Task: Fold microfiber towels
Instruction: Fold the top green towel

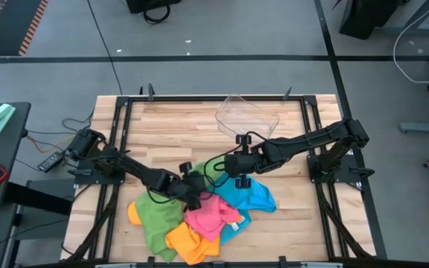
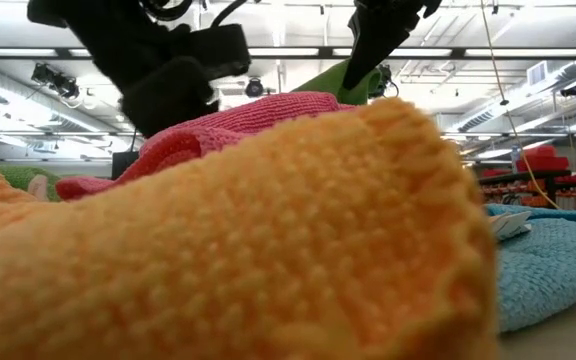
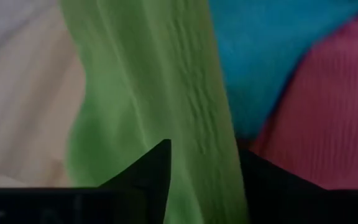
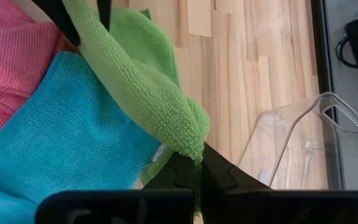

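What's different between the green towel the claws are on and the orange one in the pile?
The green towel is stretched into a band between the right claw and the left claw; the orange towel lies crumpled at the pile's near edge, untouched. The green sits at the far edge, the orange at the near edge. Both are soft, nubby microfiber.

Green towel (image 1: 155,217): plain bright green, looped pile. Pink towel (image 1: 208,214): plain pink, ribbed weave. Orange towel (image 1: 188,244): plain orange, nubbly. Sky-blue towel (image 1: 253,196): plain sky blue. Table (image 1: 177,130): pale wood planks, black frame. Tray (image 1: 248,117): clear, colourless. Right claw (image 4: 199,167), left claw (image 3: 201,168): black.
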Tool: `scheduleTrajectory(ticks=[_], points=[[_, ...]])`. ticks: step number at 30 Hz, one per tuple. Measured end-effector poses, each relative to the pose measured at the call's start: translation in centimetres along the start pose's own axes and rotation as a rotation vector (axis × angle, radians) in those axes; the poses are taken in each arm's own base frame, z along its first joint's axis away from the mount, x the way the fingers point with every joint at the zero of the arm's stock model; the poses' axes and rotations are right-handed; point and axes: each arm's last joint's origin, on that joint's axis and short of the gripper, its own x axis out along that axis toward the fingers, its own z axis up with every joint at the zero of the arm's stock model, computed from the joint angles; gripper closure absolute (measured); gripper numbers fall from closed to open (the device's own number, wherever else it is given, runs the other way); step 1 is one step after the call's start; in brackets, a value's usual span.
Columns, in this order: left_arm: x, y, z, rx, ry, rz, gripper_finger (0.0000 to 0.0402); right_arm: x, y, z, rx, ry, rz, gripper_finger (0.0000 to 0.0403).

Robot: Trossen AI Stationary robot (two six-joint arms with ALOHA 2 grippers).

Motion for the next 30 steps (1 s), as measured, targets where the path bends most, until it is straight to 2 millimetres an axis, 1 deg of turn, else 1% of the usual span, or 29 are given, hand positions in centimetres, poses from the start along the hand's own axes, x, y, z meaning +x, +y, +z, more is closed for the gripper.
scheduleTrajectory(ticks=[3,11,17,23,30], points=[[-0.2,-0.1,-0.2,0.021,0.055,-0.02,0.0259,0.0,0.0,0.0,-0.004,0.0,0.0,0.0397],[-1.2,-0.1,0.3,0.063,0.193,-0.07,0.026,0.0,0.0,0.0,-0.005,0.0,0.002,0.0397],[-1.7,-0.1,0.5,0.079,0.267,-0.101,0.0266,0.0,0.0,0.0,-0.012,0.001,0.008,0.0397],[-1.8,0.0,0.4,0.084,0.291,-0.108,0.0281,0.0,0.0,0.0,-0.012,0.001,0.008,0.0397],[-1.9,0.2,0.0,0.082,0.337,-0.091,0.0309,0.0,0.1,0.0,-0.011,0.001,0.021,0.0397]])
